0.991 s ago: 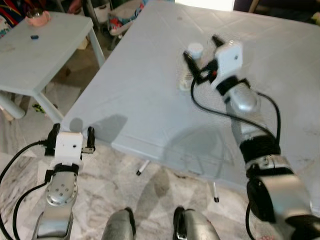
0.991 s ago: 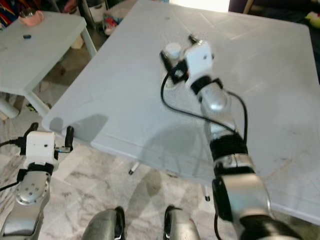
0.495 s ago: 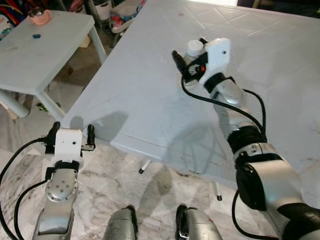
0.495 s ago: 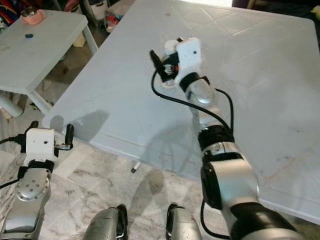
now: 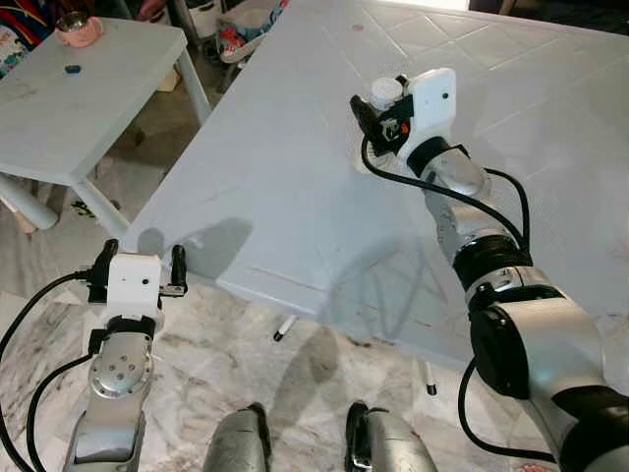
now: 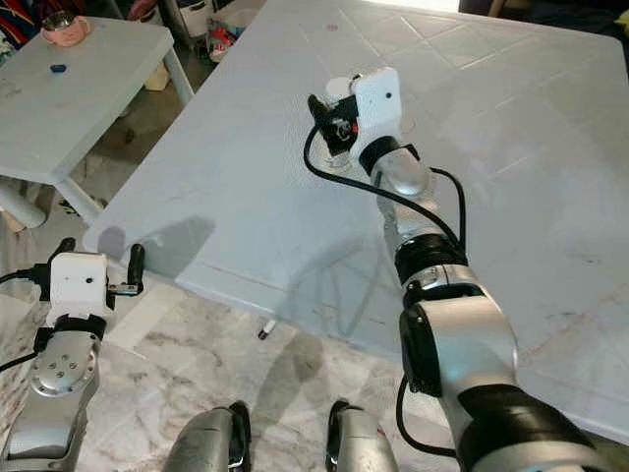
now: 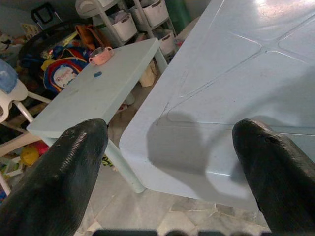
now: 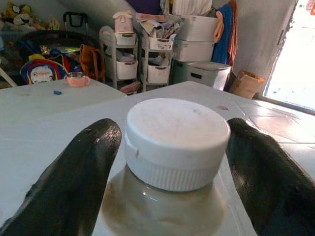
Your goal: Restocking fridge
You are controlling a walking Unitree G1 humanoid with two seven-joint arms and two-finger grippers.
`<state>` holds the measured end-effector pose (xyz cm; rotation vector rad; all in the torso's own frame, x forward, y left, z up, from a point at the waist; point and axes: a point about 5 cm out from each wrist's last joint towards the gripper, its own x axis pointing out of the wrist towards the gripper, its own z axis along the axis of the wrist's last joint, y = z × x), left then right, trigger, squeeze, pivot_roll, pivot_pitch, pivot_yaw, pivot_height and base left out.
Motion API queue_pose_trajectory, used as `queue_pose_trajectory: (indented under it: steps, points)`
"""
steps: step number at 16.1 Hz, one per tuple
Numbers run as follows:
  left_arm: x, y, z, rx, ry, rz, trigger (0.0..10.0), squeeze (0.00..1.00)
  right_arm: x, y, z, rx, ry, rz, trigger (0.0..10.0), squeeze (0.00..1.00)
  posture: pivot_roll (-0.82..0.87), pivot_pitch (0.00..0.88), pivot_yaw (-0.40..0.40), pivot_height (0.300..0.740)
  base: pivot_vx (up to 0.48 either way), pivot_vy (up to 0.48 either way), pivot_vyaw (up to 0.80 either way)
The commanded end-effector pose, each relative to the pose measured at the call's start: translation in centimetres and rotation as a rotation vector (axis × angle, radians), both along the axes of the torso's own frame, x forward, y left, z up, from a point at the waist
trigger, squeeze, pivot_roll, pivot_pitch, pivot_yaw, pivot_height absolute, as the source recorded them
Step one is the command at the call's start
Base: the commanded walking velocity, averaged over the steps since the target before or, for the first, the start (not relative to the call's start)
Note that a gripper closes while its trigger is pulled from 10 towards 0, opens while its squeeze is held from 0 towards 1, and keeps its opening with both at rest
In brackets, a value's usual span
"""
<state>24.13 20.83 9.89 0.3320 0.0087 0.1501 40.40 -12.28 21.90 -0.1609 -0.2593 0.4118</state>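
A clear bottle with a white screw cap (image 8: 176, 140) stands upright on the big pale table (image 5: 285, 197), past its middle. My right gripper (image 5: 381, 100) is stretched out to it and open. One black finger (image 8: 78, 172) sits on each side of the cap (image 5: 384, 90), with a small gap to it on both sides. The gripper and its white housing hide most of the bottle's body. My left gripper (image 5: 142, 262) hangs open and empty, low by the table's near left corner (image 7: 142, 142).
A small white side table (image 5: 79, 108) stands to the left with a pink cup (image 5: 77, 29) and a small blue item (image 5: 69, 70). Behind it are bags and storage carts (image 8: 133, 64). Marble floor lies below the table's near edge.
My right gripper has pushed forward and swung so that its fingers now straddle the bottle's cap. The head camera has shifted slightly. The left arm has stayed put.
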Motion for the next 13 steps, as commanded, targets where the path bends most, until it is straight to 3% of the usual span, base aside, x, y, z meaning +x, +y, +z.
queue_pose_trajectory:
  steps: [1, 10, 13]
  points:
    - [-0.3, 0.5, -0.7, 0.002, 0.046, 0.023, 10.0, 0.0, 0.2, 0.2, 0.7, -0.015, -0.014, 0.0, 0.0, 0.0, 0.16, 0.2, 0.057, 0.74, 0.0, 0.0, 0.0]
    - [0.2, 0.0, -1.0, -0.023, 0.045, 0.021, 10.0, 0.0, 0.1, 0.5, 0.8, -0.058, -0.04, 0.018, 0.0, 0.0, 0.15, 0.18, 0.04, 0.74, 0.0, 0.0, 0.0]
    - [-0.1, -0.4, -1.7, -0.077, 0.09, 0.036, 10.0, 0.0, -0.5, -0.1, -0.6, -0.106, -0.045, -0.003, 0.0, 0.0, 0.14, 0.174, 0.04, 0.74, 0.0, 0.0, 0.0]
